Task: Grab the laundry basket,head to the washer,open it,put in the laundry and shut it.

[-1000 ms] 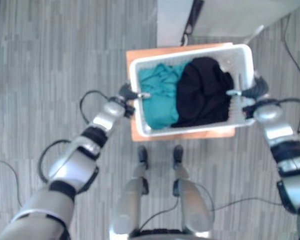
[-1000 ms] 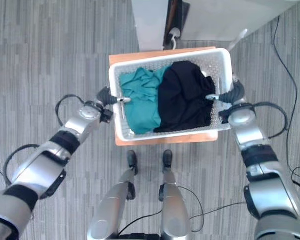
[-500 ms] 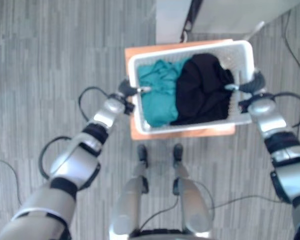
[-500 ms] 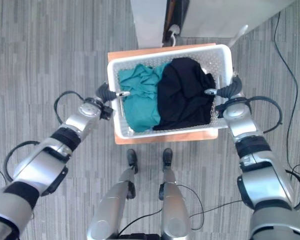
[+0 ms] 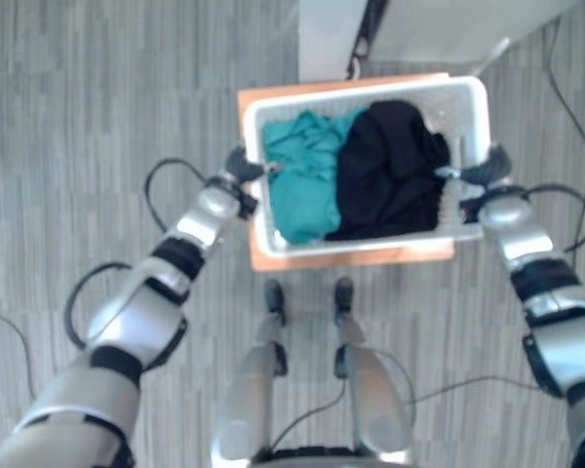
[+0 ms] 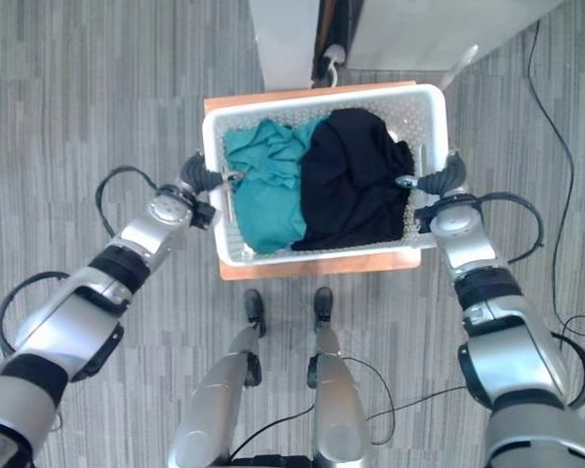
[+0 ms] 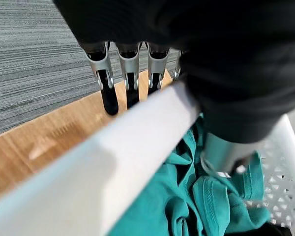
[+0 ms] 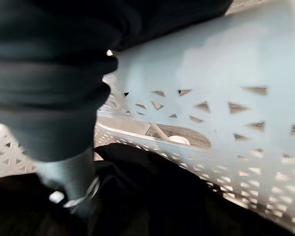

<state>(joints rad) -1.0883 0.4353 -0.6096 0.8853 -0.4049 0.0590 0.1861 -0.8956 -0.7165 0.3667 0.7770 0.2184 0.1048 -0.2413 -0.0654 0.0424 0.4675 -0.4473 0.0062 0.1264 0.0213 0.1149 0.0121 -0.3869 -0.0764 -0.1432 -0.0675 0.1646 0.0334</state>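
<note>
Grey plank floor (image 6: 88, 88) all round; big pale unit (image 6: 370, 29) at far side, prob. the washer, door not readable from here.

Small wooden table (image 6: 312, 265) just in front of that unit, the white laundry basket (image 6: 429, 97) there. Basket lined up square with table, covers nearly all of top, only thin wood strips showing at far, left and near edges. Looks placed at a reachable height so both arms can take it from the sides w/o stooping. Can't tell if already lifted clear or resting on the wood.

Inside basket: black garment (image 6: 356, 180) piled on robot's right half, teal garment (image 6: 263, 180) on left half, both below rim, so nothing likely to spill on lift.

Left robot hand (image 7: 130, 66) starting to close on left rim: fingers (image 7: 107, 88) down outside wall, thumb hooked over inside, above the teal cloth. Grip on the rim still wide, not yet holding basket.

Right robot hand (image 6: 447, 178) at opposite rim, mirrored; thumb inside by perforated wall next to black cloth in wrist view, outer fingers hidden behind wall, but grip only starting to close on rim too.

Opposed grips at mid-sides = balanced load, should keep basket level. Step in hand, as judged: grab/lift stage, early in task; carry to washer, door, loading all yet to do.
</note>
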